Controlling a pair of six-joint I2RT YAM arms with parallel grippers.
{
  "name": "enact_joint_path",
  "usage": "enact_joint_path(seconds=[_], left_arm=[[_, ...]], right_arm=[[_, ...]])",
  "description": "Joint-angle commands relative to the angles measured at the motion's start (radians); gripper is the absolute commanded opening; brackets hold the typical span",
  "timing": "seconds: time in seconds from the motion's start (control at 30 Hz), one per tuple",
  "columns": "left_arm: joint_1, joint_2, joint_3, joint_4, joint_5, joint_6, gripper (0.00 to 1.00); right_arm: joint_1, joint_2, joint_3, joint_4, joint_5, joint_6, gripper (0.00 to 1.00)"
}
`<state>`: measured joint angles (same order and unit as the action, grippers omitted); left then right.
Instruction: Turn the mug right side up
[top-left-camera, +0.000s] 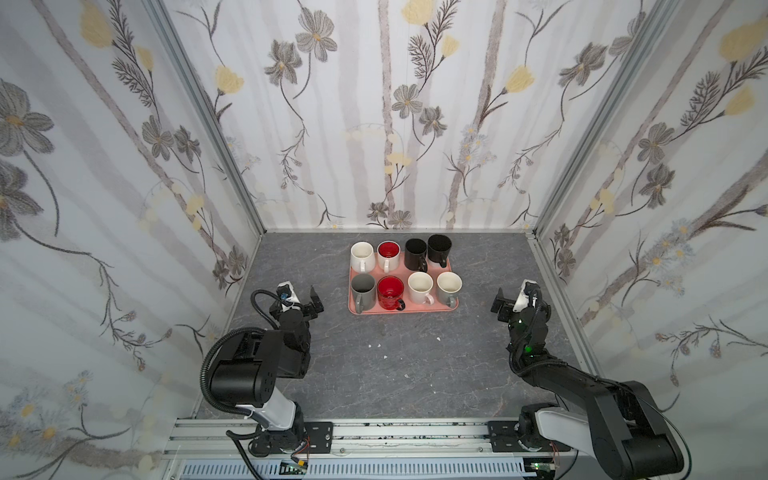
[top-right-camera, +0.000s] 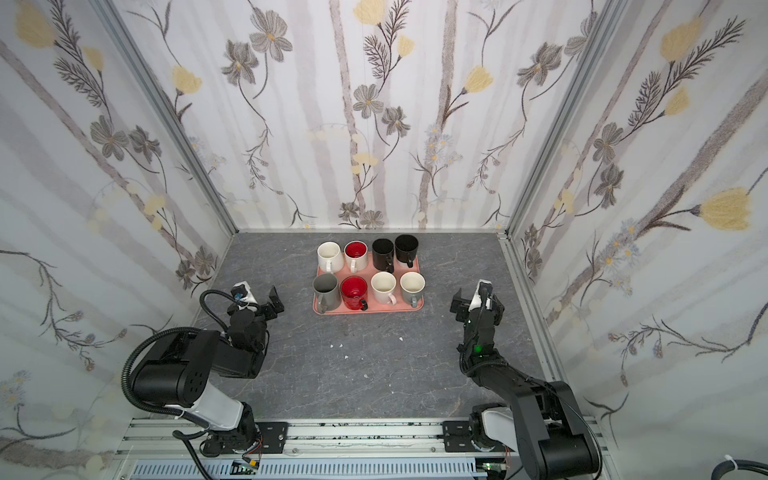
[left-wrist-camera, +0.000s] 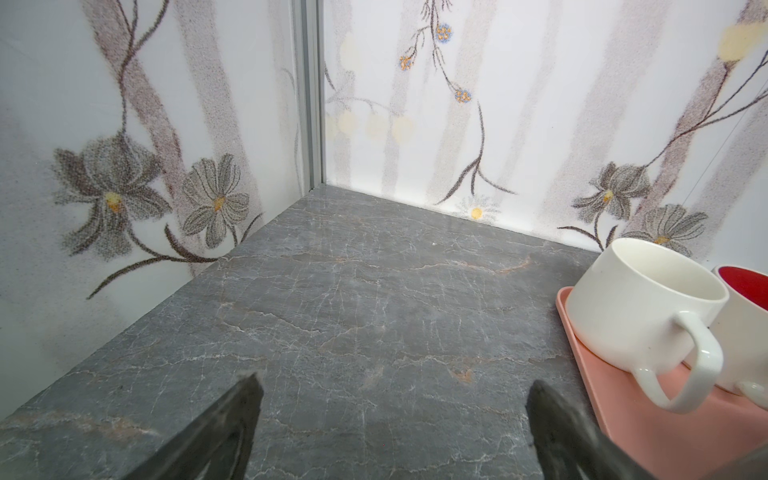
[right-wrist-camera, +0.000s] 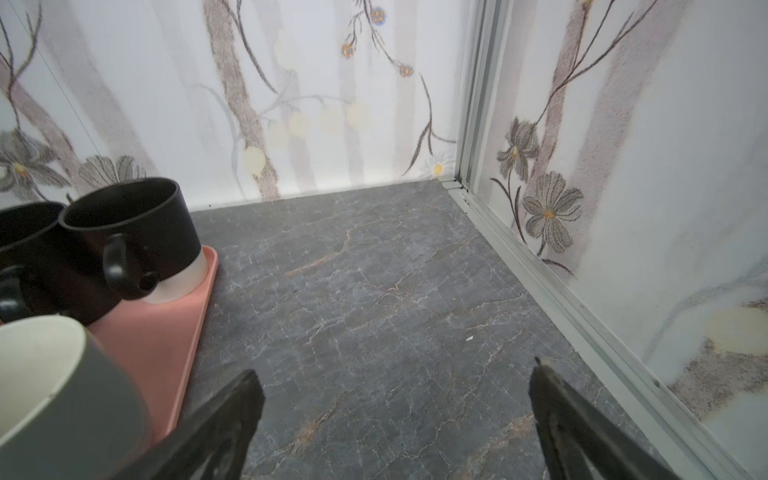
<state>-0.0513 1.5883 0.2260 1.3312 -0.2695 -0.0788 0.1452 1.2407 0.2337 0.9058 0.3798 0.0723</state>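
My left gripper (top-left-camera: 302, 297) and right gripper (top-left-camera: 513, 297) gape wide open, holding nothing, over the counter (top-left-camera: 395, 374); the pink tray (top-left-camera: 360, 310) lies between them, apart from both; eight mugs (top-left-camera: 390, 291) stand on it in two rows, the near row closest to me; all seem mouth-up, as far as I can tell.

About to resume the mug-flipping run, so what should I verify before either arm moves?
1. Left gripper open and empty: ok.
2. Right gripper open and empty: ok.
3. Both grippers apart from the pink tray: ok.
4. Upside-down mug to flip located: not ok. All eight mugs show open mouths in both top views.
5. Mugs standing on the tray: ok.
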Motion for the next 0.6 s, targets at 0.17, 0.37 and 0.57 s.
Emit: enact_joint_path(seconds=[0.17, 0.37, 0.57], left_arm=[[0.0, 0.0, -0.002, 0.044, -0.014, -0.002, 1.0], [0.0, 0.0, -0.002, 0.045, -0.014, -0.001, 1.0], [-0.001, -0.001, -0.002, 0.045, -0.014, -0.002, 1.0]], right_arm=[[-0.082, 0.282, -0.048, 0.46, -0.129, -0.033, 1.0], [-0.117, 0.262, -0.033, 0.393, -0.2, -0.014, 0.99], [-0.114, 0.263, -0.061, 0.449, -0.134, 0.004, 1.0]])
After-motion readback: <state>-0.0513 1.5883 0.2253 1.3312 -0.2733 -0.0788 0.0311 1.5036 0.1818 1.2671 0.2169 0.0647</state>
